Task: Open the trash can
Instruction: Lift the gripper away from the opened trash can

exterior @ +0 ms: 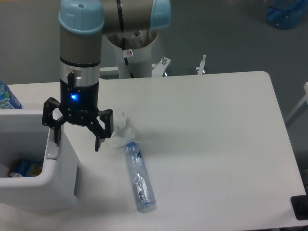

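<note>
A white desk seen from above, with a robot arm coming down from 12 o'clock at the upper left. No brand name or writing can be read anywhere; the clear plastic bottle carries a blue label whose print is too small to make out, and a small blue light glows on the arm's black wrist housing.

The arm hangs at a slant, grey with pale blue joint caps. Its black gripper points down at a slant with its 2 fingers spread wide apart, holding nothing. The left-hand fingertip in the picture sits at the grey push-button strip on the trash can's rim; whether it touches cannot be told. The other fingertip hangs beyond the bin's side, toward the bottle.

The trash can is a large white boxy bin at 8 o'clock, filling the lower left corner and cut off by the left edge of the frame. Its top is open, and a blue and yellow packet lies inside.

The bottle lies on its side at 6 o'clock, just beside the bin, its capped end toward the gripper. A crumpled piece of clear plastic lies at that end.

The desk's right half is bare white surface out to its rounded corner at 2 o'clock. Another blue bottle peeks in at 9 o'clock. Grey floor lies beyond the desk, with a blue container at 1 o'clock.
</note>
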Controlling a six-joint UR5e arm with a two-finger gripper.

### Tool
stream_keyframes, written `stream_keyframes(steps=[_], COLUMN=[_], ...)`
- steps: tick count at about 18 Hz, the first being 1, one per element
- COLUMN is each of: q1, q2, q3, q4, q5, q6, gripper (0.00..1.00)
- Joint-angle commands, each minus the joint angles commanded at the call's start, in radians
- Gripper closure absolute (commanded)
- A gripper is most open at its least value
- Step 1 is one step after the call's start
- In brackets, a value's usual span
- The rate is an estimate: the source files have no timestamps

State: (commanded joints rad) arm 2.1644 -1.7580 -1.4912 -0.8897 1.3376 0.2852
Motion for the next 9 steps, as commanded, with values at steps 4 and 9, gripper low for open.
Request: stream_keyframes(steps=[4,9], q1=[0.067,0.123], q2=[0.006,0.029], q3=[0.060,0.040], q4=[-0.005,-0.032], q5=[0.003,0.089], q6=[0.026,0.237], gripper=[0.00,0.00])
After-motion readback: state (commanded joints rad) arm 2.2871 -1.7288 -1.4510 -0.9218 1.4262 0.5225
